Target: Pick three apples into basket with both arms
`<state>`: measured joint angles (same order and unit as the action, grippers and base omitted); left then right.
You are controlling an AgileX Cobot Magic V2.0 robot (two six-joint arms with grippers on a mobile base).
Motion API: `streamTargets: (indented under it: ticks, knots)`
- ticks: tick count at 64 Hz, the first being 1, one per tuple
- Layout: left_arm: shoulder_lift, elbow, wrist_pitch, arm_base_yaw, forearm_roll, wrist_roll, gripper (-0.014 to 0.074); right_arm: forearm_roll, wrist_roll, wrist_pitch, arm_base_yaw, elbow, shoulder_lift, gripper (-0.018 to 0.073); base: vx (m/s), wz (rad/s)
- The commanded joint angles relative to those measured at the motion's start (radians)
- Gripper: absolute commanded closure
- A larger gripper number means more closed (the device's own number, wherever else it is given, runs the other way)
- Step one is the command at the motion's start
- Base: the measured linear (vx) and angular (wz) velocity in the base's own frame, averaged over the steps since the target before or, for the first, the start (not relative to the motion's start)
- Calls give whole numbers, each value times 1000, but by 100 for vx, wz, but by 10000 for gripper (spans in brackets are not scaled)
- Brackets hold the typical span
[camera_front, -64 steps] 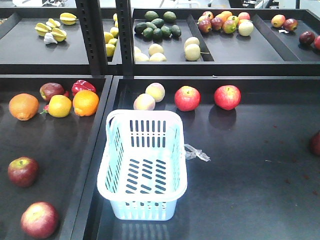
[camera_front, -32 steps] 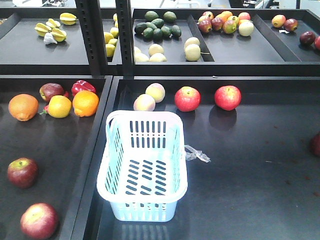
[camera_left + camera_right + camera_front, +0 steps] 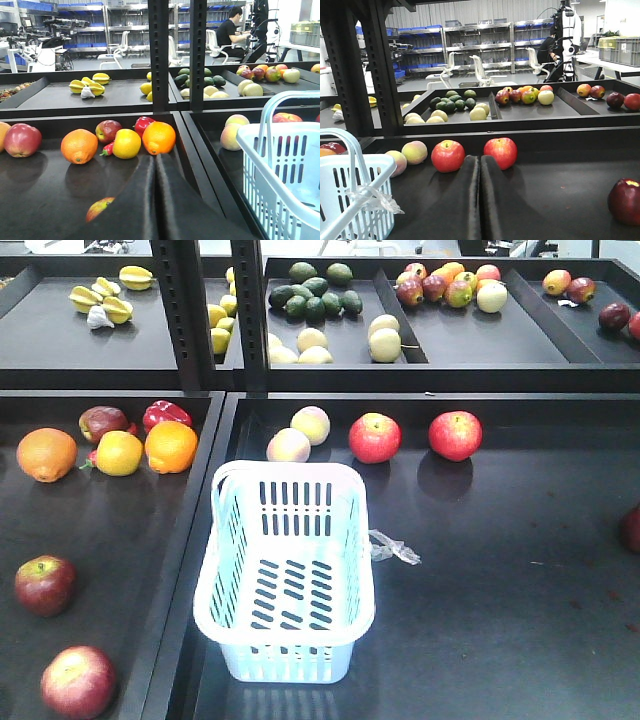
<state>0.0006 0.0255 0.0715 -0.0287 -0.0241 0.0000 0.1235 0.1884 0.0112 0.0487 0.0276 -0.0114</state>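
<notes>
No fruit yet in the basket [image 3: 288,640], which sits between the arms. Both the left jaws and the right jaws are pressed together, empty. A dark red apple [image 3: 98,208] lies just ahead-left of the left jaws, a second apple [image 3: 625,201] off right of the right jaws. Next, likely: spread the jaws and reach for the nearest apple.

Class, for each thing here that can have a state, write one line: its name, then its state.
basket: upright, empty.
nearer left apple: outside basket, not picked.
farther left apple: outside basket, not picked.
right apple: outside basket, not picked.
left gripper: shut, empty.
right gripper: shut, empty.
</notes>
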Motion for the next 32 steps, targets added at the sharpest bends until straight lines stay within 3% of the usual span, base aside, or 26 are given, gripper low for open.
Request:
streamTargets:
  ticks: [1, 22, 26, 32]
  knots:
    - [21, 15, -71, -9, -9, -9, 603, 7, -5, -74, 2, 7, -12, 564, 0, 0]
    - [21, 15, -83, -8, -17, -30, 603, 7, -5, -74, 2, 7, -12, 564, 0, 0]
    - [21, 15, -84, -8, -76, -107, 603, 7, -5, -74, 2, 7, -12, 564, 0, 0]
    - [21, 15, -84, -8, -242, -297, 603, 7, -5, -74, 2, 7, -12, 564, 0, 0]
